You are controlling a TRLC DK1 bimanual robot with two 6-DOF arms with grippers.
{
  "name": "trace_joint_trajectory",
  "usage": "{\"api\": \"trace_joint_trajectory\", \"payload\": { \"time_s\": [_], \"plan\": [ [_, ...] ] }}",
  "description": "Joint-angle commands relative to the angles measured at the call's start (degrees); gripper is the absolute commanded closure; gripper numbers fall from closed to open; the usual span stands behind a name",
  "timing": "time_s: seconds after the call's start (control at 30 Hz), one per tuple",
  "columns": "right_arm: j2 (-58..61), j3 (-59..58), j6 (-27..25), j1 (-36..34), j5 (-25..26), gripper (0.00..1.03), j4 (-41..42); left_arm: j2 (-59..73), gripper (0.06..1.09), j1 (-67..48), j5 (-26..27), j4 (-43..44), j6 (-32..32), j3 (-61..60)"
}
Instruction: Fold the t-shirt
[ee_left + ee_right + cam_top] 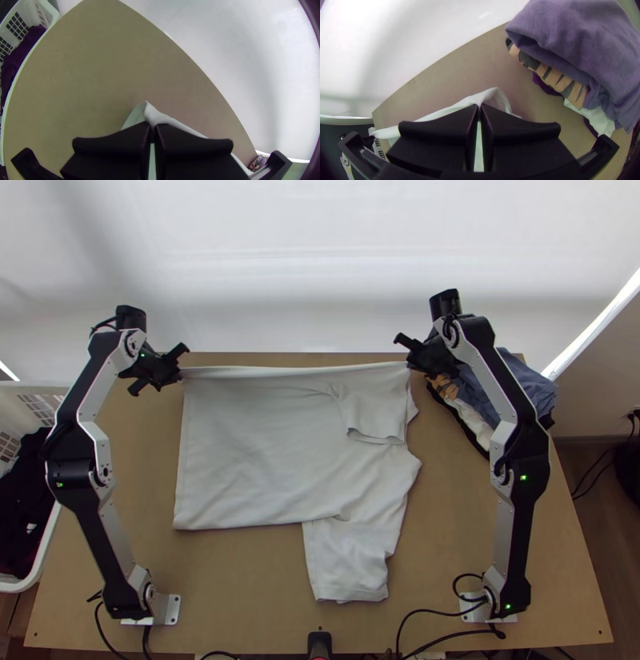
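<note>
A pale grey-white t-shirt (256,444) lies on the table, its far edge stretched straight between the two grippers. One sleeve lies folded over on top at the upper right, another part extends toward the near edge. The left gripper (181,374) is at the shirt's far left corner; in the left wrist view the left gripper (152,133) is shut on the corner of the shirt (156,116). At the far right corner is the right gripper (410,366); in the right wrist view the right gripper (479,113) is shut on the shirt (486,96).
A pile of clothes (524,380), bluish on top, lies at the table's far right, close beside the right gripper. A white basket (48,532) with dark cloth stands off the left edge. Bare wooden table (232,580) borders the shirt at the near left.
</note>
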Motion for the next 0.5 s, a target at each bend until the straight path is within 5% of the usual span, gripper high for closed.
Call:
{"api": "trace_joint_trajectory", "payload": {
  "time_s": [0.0,0.3,0.47],
  "plan": [
    [0.93,1.26,1.6,0.09,-1.08,1.0,-4.17,0.62,1.05,1.59,1.76,-4.23,-0.97,2.25],
    [-0.56,-0.59,-0.86,0.89,-2.48,1.0,-12.43,-2.46,1.05,1.67,5.54,-15.21,2.2,1.19],
    [-3.46,-6.57,-2.1,1.68,-2.57,1.0,-12.52,-6.68,1.05,1.41,6.33,-13.89,4.22,-6.28]
  ]
}}
